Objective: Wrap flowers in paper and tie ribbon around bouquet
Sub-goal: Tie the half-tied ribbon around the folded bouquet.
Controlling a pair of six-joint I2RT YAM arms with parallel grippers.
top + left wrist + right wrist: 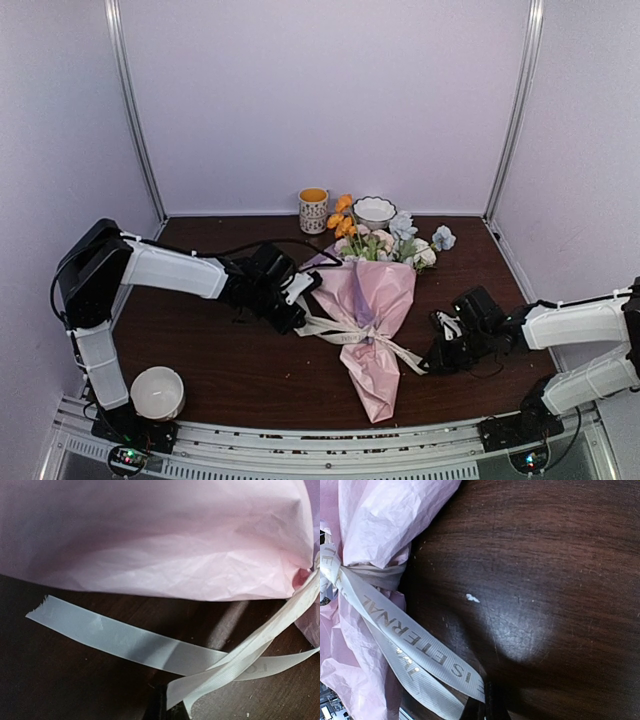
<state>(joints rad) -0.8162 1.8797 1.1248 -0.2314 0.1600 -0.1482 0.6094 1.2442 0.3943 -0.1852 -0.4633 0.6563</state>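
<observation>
The bouquet [370, 300] lies on the dark table, a cone of pink paper [165, 545] with the flowers [385, 240] at its far end and the narrow end toward me. The cream ribbon [350, 334] is knotted round the cone's waist. My left gripper [298, 312] is at the cone's left side, shut on ribbon strands [240, 660] that run from the knot into its jaws [172, 707]. A loose tail [110, 637] lies flat on the table. My right gripper [432, 362] is to the cone's right, shut on the lettered ribbon [415, 642] at its tips [487, 702].
A mug [313, 209] with an orange inside and a white patterned bowl [374, 210] stand at the back by the blooms. Another white bowl [157, 392] sits at the near left by the left arm's base. White walls close in three sides.
</observation>
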